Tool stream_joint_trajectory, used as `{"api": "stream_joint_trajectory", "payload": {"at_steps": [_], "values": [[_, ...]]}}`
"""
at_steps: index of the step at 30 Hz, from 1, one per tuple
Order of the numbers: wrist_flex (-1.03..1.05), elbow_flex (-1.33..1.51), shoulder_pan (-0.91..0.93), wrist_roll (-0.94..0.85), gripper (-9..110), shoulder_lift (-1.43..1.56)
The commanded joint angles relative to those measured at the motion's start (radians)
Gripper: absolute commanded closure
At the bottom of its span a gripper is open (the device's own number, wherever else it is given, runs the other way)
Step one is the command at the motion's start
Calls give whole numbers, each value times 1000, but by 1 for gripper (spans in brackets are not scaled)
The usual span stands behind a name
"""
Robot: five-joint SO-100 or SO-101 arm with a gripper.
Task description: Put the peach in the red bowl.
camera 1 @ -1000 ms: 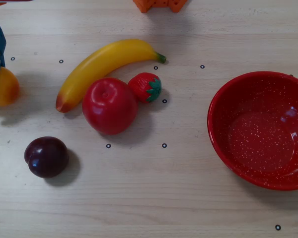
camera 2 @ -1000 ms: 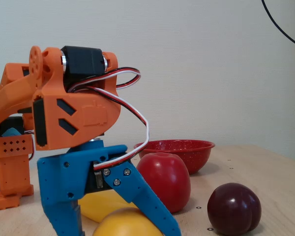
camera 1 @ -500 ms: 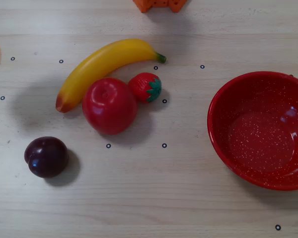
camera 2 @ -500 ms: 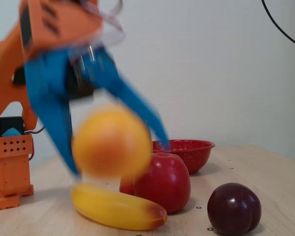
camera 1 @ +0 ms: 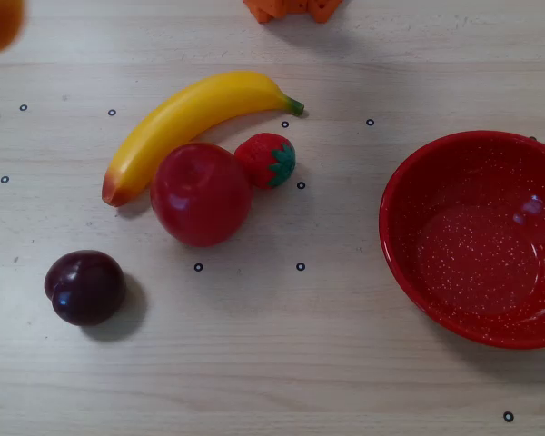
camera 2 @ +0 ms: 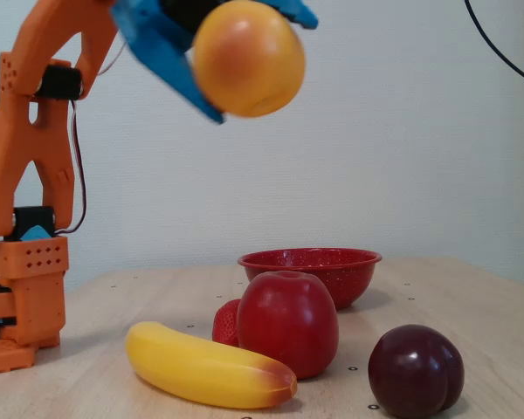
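I see the gripper (camera 2: pixel 260 61) clamped around the peach (camera 2: pixel 249 58), high above the table (camera 2: pixel 472 305). The red bowl (camera 2: pixel 311 266) sits well apart, behind the apple (camera 2: pixel 287 323).

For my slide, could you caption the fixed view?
Gripper holds the peach high above the table, the red bowl behind.

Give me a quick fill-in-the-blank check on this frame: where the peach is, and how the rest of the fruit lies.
1. The gripper holds the peach high above the ____.
2. The red bowl holds ____ fruit.
3. In the overhead view, the strawberry lies between the banana and the ____.
4. The plum lies ____ from the other fruit.

Missing words: table; no; apple; apart
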Motion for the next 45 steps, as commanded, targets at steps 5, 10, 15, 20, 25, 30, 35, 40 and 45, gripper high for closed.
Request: {"api": "stream_joint_trajectory", "payload": {"at_steps": [5, 10, 15, 20, 25, 30, 35, 40, 45], "values": [[-109, 126, 307, -210, 101, 272], [-179, 307, 549, -339, 101, 371], [-322, 523, 808, -383, 101, 439], [-430, 729, 992, -327, 101, 437], [-537, 861, 1065, -259, 101, 379], [-646, 914, 1088, -216, 101, 268], [-813, 996, 1114, -150, 101, 170], [-971, 1066, 1149, -80, 101, 104], [-1023, 1068, 1172, -63, 101, 51]]}}
